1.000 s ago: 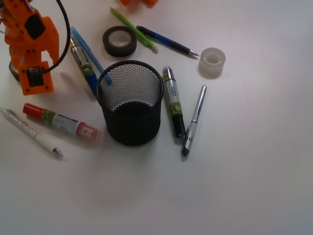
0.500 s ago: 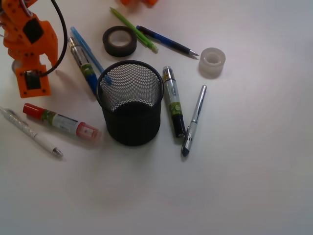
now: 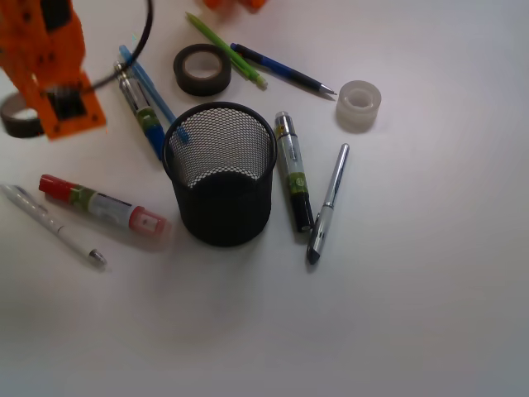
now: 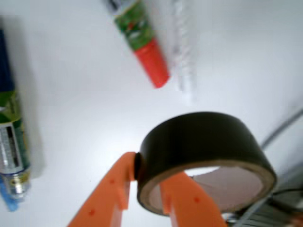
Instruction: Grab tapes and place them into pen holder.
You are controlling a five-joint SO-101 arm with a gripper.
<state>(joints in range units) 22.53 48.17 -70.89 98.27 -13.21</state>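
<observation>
One white tabletop [image 3: 413, 314] carries everything in the front view, with the orange arm [image 3: 45, 58] over its far left corner. The pen holder [image 3: 220, 174], a black mesh cup, stands upright near the middle, its mouth open upward and nothing visible inside it.

In the wrist view the hand [image 4: 142, 182] has closed its orange fingers [image 4: 113, 189] on the wall of a dark tape roll [image 4: 203, 158], one finger outside the band and one inside the core; the roll is tilted and clear of the tabletop. In the front view that same roll [image 3: 18, 116] peeks out at the left of the arm, well apart from the pen holder.

A second dark tape roll [image 3: 202, 69] lies flat behind the pen holder, touching a green pen [image 3: 225, 48]. The clear tape roll [image 3: 359, 105] lies flat to the right, near the tip of a blue pen [image 3: 281, 69].

A red-capped marker [image 3: 103, 205] and a white pen [image 3: 54, 225] lie left of the pen holder; a green-labelled marker [image 3: 293, 171] and a silver pen [image 3: 327, 204] lie just to its right. A blue pen and another marker [image 3: 142, 103] lie side by side at its back left.
</observation>
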